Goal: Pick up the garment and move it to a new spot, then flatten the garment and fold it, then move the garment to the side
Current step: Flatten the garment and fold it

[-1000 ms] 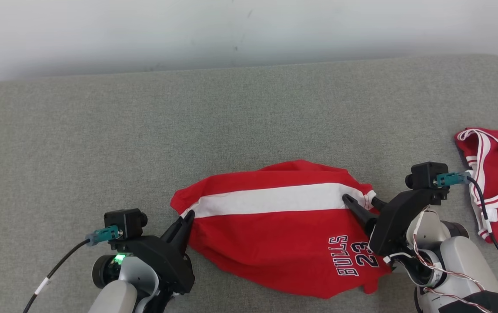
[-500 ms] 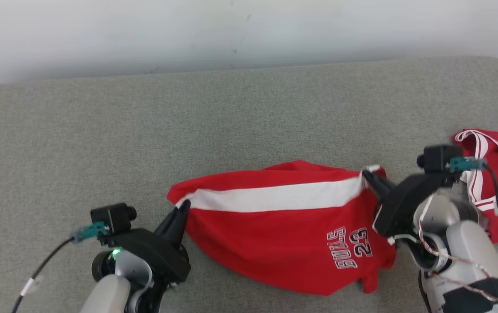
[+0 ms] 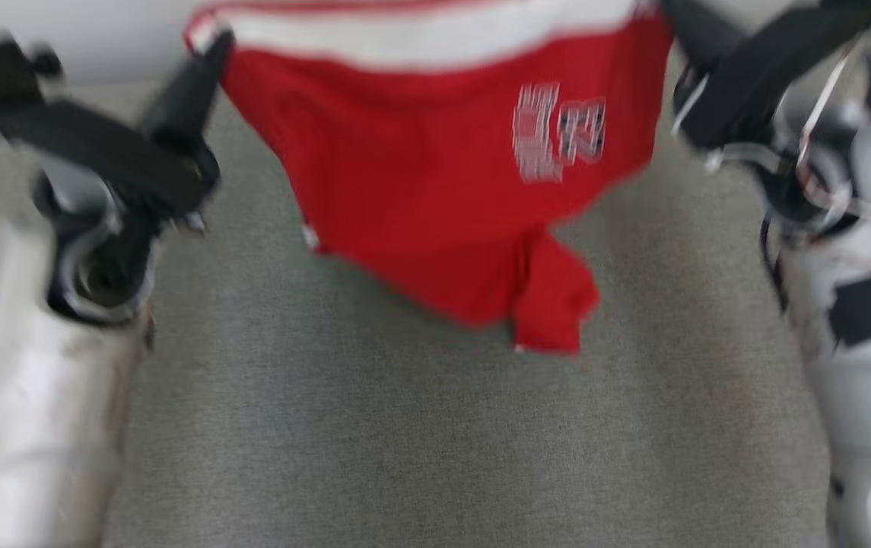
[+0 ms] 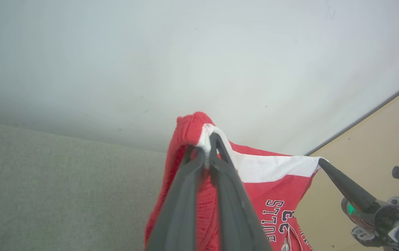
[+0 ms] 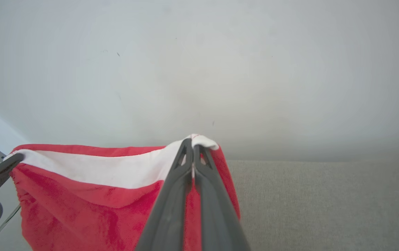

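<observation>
Closest to the camera is the grey padded surface (image 3: pixel 435 441), and the garment (image 3: pixel 420 175) hangs above it, strung up in the air between the two arms. Its lowest flap (image 3: pixel 557 312) dangles loose at the bottom. The head view is too smeared to tell if that bit clears the padding or brushes it. Further up there's the lettering (image 3: pixel 557 129), then the white band (image 3: pixel 420 30) stretched along the top edge. That edge is where it's held: the left gripper (image 3: pixel 218 38) is pinched tight on one end of the band, and the right gripper (image 3: pixel 671 7) is clamped on the other end, both sets of fingers squeezed together on bunched cloth. Behind all of it is the pale wall (image 4: pixel 185 52). My read is that it's light, floppy knit fabric with zero stiffness, so it sags in the middle and swings easily. The band looks like the sturdiest spot to hold. I'd say keep it taut by the corners, since grabbing mid-panel would probably just bunch it up.
</observation>
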You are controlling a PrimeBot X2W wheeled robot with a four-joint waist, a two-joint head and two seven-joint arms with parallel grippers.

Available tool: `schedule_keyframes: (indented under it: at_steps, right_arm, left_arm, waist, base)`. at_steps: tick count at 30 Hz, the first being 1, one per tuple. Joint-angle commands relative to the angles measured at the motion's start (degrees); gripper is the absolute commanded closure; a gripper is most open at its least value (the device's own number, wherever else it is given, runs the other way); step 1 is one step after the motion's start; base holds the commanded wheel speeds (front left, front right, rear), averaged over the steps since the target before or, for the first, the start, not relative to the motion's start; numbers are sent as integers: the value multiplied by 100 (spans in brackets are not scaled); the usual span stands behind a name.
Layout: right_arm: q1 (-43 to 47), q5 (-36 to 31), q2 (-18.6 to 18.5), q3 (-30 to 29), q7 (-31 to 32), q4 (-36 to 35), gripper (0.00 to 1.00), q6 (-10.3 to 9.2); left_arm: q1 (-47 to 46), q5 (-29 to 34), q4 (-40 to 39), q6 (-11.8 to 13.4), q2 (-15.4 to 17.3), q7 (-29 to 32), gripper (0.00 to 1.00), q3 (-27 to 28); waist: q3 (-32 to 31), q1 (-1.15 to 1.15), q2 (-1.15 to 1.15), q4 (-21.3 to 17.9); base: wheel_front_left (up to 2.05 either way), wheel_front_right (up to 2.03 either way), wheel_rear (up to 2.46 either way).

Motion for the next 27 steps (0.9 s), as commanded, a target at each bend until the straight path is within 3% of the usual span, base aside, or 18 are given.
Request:
schedule_keyframes:
  at_steps: [1, 8, 19, 27]
  right_arm:
    - [-388, -5, -21, 53, -109, 74, 100, -12]
    - [-2189, -282, -121, 390, -1045, 552, 100, -12]
    - [-3742, -1320, -84, 397, -3504, 1278, 100, -12]
    - [-3329, -1182, -119, 1020, -3534, 1940, 100, -12]
  left_arm:
    - [-337, 173, 0, 53, 143, 54, 100, 2]
    - [-1908, 720, 153, 166, 364, -455, 100, 68]
    - [-3189, 1068, 442, 50, 503, -1980, 100, 452]
    - [-2607, 1026, 750, -93, 469, -2473, 100, 75]
  waist:
    - [544, 0, 0, -138]
    - [1351, 0, 0, -300]
    - [1716, 0, 0, -522]
    - [1812, 0, 0, -555]
  base:
    - [0, 0, 0]
    - [0, 0, 0]
    - [0, 0, 0]
    - [0, 0, 0]
